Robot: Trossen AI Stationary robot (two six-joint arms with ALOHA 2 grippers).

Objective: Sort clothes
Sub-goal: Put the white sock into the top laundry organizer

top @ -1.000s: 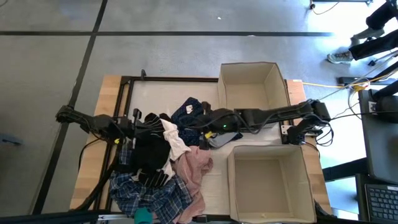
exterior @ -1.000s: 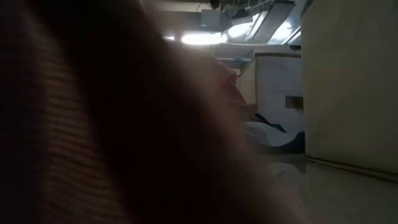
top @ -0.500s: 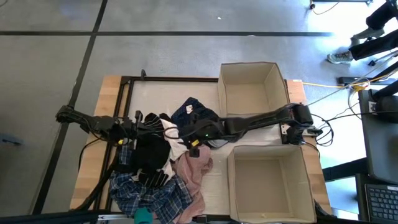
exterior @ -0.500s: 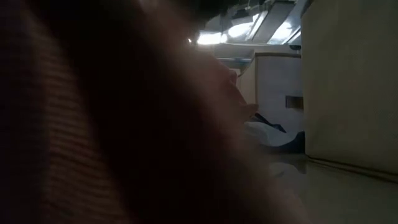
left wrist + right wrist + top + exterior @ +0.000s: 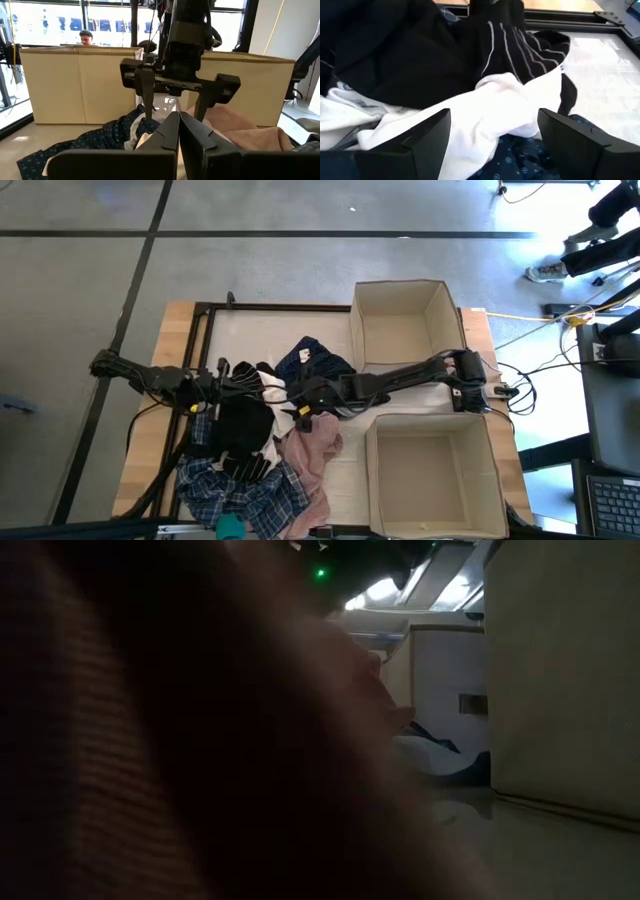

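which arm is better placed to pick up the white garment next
Right, probably. The right gripper hangs open just over the white garment, one finger on each side of it. The left gripper is shut, beside the black garment.

Crumpled clothes (image 5: 262, 450) lie heaped together; the cream-white piece (image 5: 485, 107) sits between the right fingers (image 5: 427, 140), over black.

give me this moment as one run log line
task: sort clothes | right gripper: open, over cream-white garment | left gripper: shut, at black garment | boxes: no clothes inside
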